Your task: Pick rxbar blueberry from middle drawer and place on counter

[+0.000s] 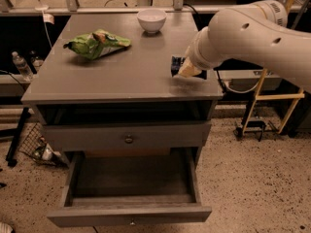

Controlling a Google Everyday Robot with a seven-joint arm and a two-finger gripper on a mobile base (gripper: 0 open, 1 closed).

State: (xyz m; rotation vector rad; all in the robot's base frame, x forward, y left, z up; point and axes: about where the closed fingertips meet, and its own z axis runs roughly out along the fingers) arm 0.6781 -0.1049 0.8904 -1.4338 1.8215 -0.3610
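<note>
rxbar blueberry (175,64) gripped in hand (180,69) above counter (121,76) right edge, middle drawer (131,214) open, speckled floor (248,188)

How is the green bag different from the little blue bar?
The green snack bag is bright green and crinkly; the rxbar blueberry is dark blue. The green snack bag is much bigger than the rxbar blueberry. The green snack bag lies by itself on the left part of the counter; the rxbar blueberry is at the gripper, by the counter's right edge. Both are wrapped snacks, up at the same counter.
</note>
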